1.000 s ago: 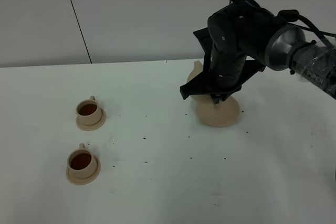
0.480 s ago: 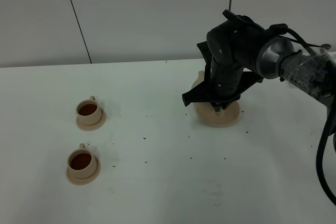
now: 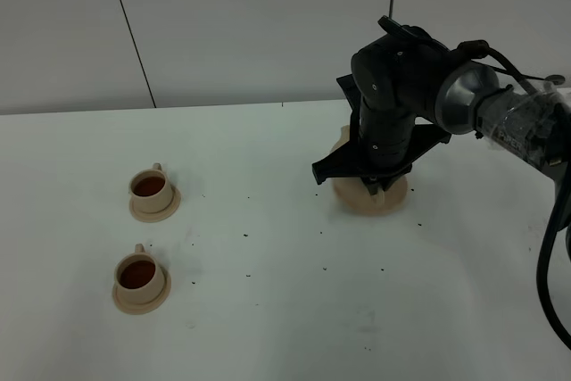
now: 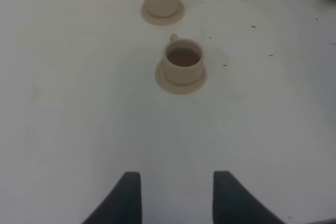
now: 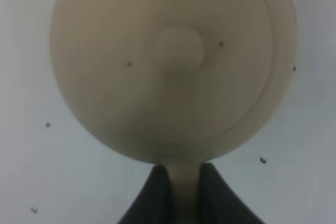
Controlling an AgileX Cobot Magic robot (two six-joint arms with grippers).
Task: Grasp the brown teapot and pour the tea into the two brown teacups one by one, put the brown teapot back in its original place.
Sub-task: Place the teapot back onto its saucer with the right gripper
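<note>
Where the white table [image 3: 268, 310] spreads across the whole high view, it carries scattered dark specks [image 3: 245, 236] and, on its right half, the bulky black right arm [image 3: 397, 86] bending down from the right edge. That arm hides most of the brown teapot [image 5: 168, 61], which the high camera shows only as a sliver of tan spout beside the arm's wrist. Seen by the right wrist camera from straight above, the pot fills the picture as a round tan body with its lid knob at the centre. It sits on the wide tan saucer [image 3: 357, 204], whose rim peeks out below the arm; whether it rests fully on the saucer cannot be told. The right gripper [image 5: 178, 182] is clamped on the teapot's loop handle, which shows as a tan strip pinched between the two dark fingers [image 5: 157, 192].

Well apart, on the left side of the table, stand the two brown teacups, the farther cup [image 3: 149, 187] and the nearer cup [image 3: 139, 276], each on its own small saucer and each holding dark tea. The left gripper [image 4: 176, 192] hangs over bare table short of the cups, its jaws spread wide and holding nothing.
</note>
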